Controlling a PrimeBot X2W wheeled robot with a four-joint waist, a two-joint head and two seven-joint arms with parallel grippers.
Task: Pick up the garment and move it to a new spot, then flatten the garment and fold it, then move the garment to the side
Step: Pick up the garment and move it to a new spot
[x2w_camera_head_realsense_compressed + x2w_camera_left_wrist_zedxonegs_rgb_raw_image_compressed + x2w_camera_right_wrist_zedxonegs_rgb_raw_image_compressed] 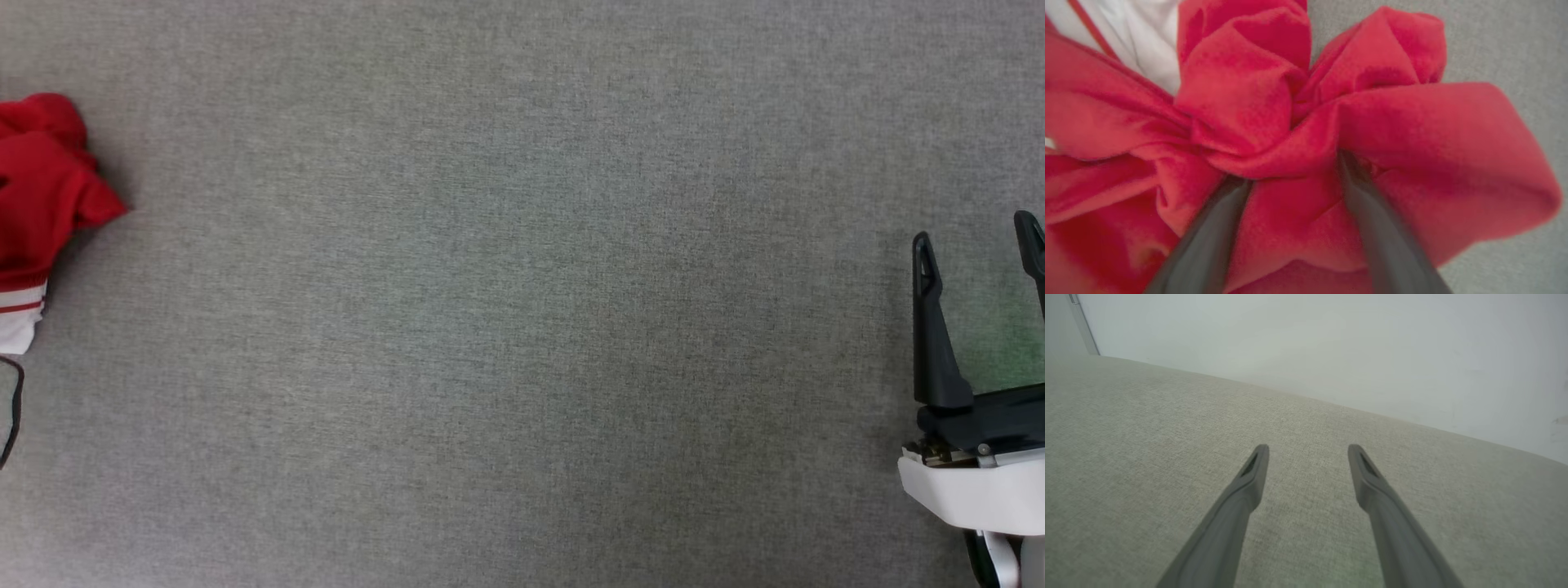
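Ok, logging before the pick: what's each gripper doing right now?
Left gripper: open, fingers pushed into the garment, not clamped on it.
Right gripper: open, holding nothing, over the grey surface.

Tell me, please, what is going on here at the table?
The robot is starting on the crumpled red shirt, which lies in a heap at the left of the grey surface. Its left gripper is open, fingers pushed into the folds with cloth bunched between them, not yet closed. The right gripper is open too, over bare surface at the right, touching nothing.
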